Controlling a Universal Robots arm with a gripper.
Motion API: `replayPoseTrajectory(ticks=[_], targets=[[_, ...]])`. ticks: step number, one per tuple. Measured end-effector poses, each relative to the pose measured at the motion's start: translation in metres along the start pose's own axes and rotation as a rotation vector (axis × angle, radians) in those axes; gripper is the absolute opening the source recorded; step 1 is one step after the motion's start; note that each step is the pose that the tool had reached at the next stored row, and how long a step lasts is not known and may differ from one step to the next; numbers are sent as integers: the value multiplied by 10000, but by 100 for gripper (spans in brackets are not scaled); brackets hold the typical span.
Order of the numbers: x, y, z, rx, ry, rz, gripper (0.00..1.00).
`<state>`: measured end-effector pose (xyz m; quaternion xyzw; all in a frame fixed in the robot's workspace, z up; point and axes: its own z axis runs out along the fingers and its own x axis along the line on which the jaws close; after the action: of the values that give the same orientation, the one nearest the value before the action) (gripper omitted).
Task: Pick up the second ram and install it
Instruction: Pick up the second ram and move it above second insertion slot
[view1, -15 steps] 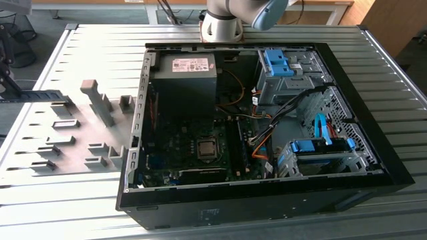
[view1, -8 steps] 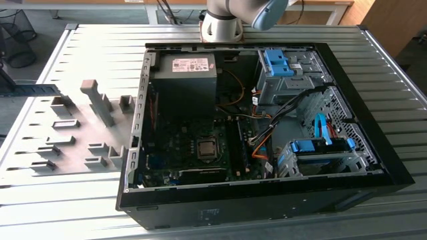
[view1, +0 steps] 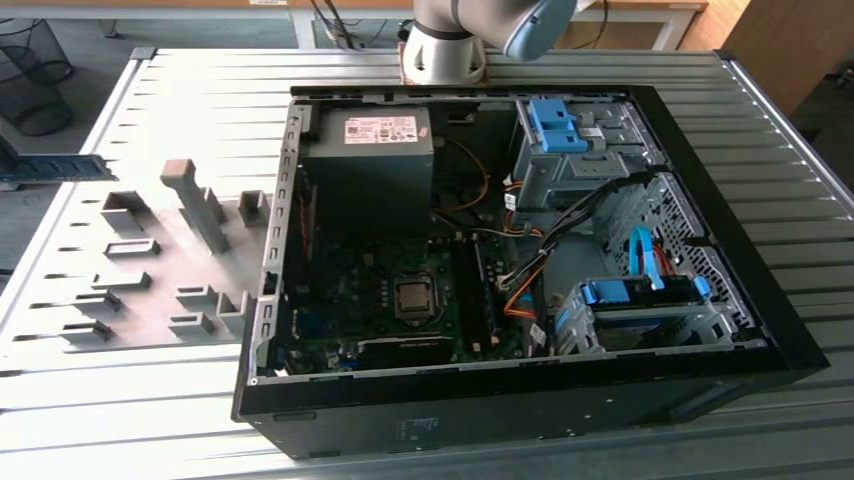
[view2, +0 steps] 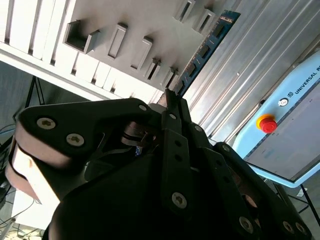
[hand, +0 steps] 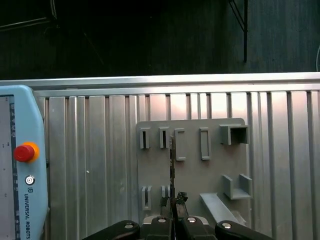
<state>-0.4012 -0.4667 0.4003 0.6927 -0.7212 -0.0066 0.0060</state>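
One ram (view1: 60, 167) at the exterior view's far left edge: a thin blue-green stick, level and raised in the air, clear of the grey holder plate (view1: 160, 262) and well apart from the case (view1: 534, 415). In the middle of the ribbed desk (view1: 200, 80), that case, open, with board (view1: 387, 300), power supply (view1: 367, 150) and blue drive clips (view1: 554, 125) inside. Behind it, the arm base (view1: 447, 50).

In the second wrist view, end effector (view2: 171, 97) closed tight on one end of the ram (view2: 207, 47). Pinches the stick between dark fingers (view2: 175, 150) and leaves most of its length jutting past the tips, with a row of black chips along the face. Beyond the stick, the holder plate (view2: 150, 20) with its slots and blocks, then the desk (view2: 260, 60). Well apart from the plate, a pale-blue pendant (view2: 300, 140) with a red button (view2: 266, 123).

In the first wrist view, the ram (hand: 171, 160) edge-on: a thin dark line straight out from the end effector (hand: 173, 201), jaws pressed together on its near end. Lines up over the holder plate (hand: 192, 182), between two narrow slots. Under the plate, the ribbed desk (hand: 90, 150); off to the side, the pendant (hand: 37, 125) and its red button (hand: 22, 152).
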Motion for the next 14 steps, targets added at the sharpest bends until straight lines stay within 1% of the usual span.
replayPoseTrajectory(ticks=[9,14], targets=[[-1,3,-163,0,3,2,14],[-1,5,-241,1,5,3,14]])
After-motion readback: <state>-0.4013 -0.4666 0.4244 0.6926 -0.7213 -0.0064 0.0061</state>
